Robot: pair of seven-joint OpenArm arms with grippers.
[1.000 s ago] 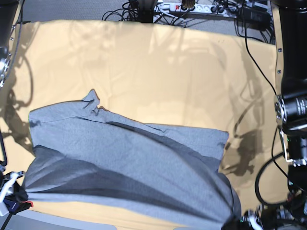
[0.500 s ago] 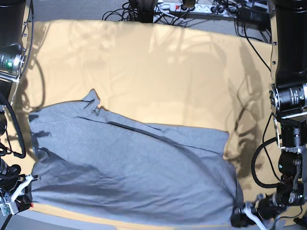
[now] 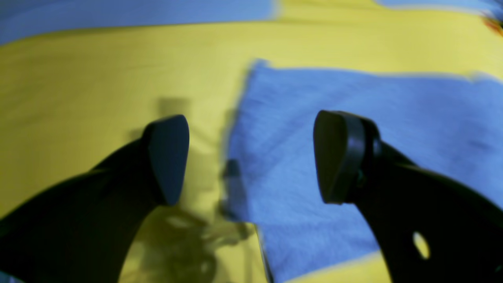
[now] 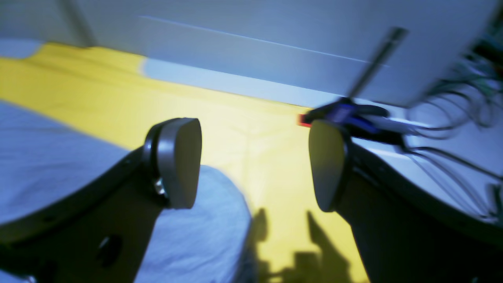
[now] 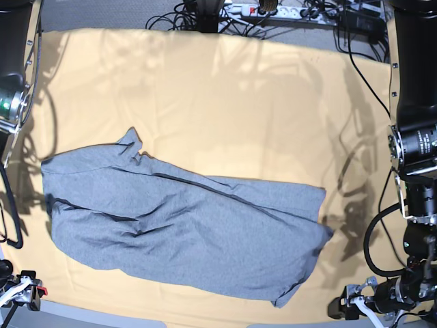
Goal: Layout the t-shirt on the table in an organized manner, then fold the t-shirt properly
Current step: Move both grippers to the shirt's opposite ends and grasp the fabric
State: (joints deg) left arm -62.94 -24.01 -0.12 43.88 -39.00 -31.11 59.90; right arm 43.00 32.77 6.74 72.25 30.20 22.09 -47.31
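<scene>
The grey t-shirt (image 5: 184,225) lies loosely spread and wrinkled on the near half of the table (image 5: 225,102), which is draped in a pale yellow-orange cloth. One sleeve pokes up at the shirt's far left. My left gripper (image 3: 251,157) is open and empty, high above the table; in the base view it sits at the near right corner (image 5: 347,307). My right gripper (image 4: 253,165) is open and empty over the cloth (image 4: 259,137), with the shirt (image 4: 47,157) to its left; in the base view it is at the near left corner (image 5: 24,287).
A power strip and tangled cables (image 5: 273,10) lie beyond the table's far edge. The arm columns stand at the left (image 5: 10,102) and right (image 5: 416,137) sides. Cables (image 4: 452,114) hang off the table edge by the right gripper.
Both grippers have let go of the shirt's near corners. The lifted near edge has dropped and pulled inward onto the table, and both grippers have drawn back to the near corners.
</scene>
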